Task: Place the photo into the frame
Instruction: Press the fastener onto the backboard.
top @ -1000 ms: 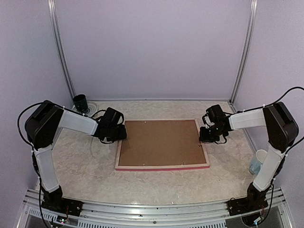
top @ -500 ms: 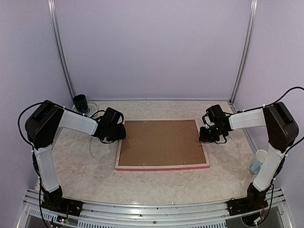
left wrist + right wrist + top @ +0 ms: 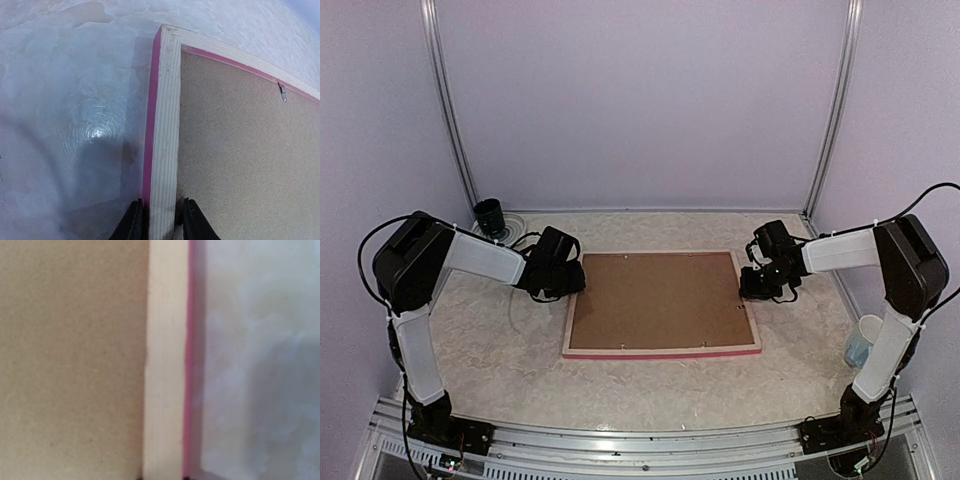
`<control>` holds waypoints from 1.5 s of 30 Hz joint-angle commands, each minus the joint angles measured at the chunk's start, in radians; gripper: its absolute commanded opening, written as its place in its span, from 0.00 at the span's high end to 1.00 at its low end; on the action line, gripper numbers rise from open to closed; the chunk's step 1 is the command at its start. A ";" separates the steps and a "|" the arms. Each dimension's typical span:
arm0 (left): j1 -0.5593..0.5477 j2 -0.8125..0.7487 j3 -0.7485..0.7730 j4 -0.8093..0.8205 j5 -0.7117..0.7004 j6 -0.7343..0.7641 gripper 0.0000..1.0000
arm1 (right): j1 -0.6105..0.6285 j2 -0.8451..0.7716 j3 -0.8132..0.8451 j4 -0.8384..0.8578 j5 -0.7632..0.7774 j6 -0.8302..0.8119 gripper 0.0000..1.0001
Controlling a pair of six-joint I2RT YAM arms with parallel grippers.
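Observation:
The frame (image 3: 660, 349) lies face down in the middle of the table, pale wood back up and pink edge showing. A brown backing board (image 3: 660, 298) fills it. The photo is hidden. My left gripper (image 3: 573, 280) sits at the frame's left rail (image 3: 165, 125). Its two dark fingers (image 3: 134, 222) press that rail from both sides, one on the pink outer edge and one on the inner side. My right gripper (image 3: 750, 283) is at the right rail (image 3: 162, 365). Only its dark tips show at the bottom of the right wrist view, hugging that rail.
A dark cup (image 3: 489, 214) stands at the back left corner. A white and blue cup (image 3: 862, 340) stands by the right arm. Only the bare glossy table top shows beside the frame's left rail. A small metal tab (image 3: 283, 92) holds the board.
The left jaws have closed in on the frame's left rail. Both arms and the frame stay where they were.

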 commanded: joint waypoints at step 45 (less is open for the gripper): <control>-0.009 -0.014 -0.025 0.007 0.021 0.019 0.81 | 0.011 0.023 0.019 -0.021 -0.068 -0.016 0.98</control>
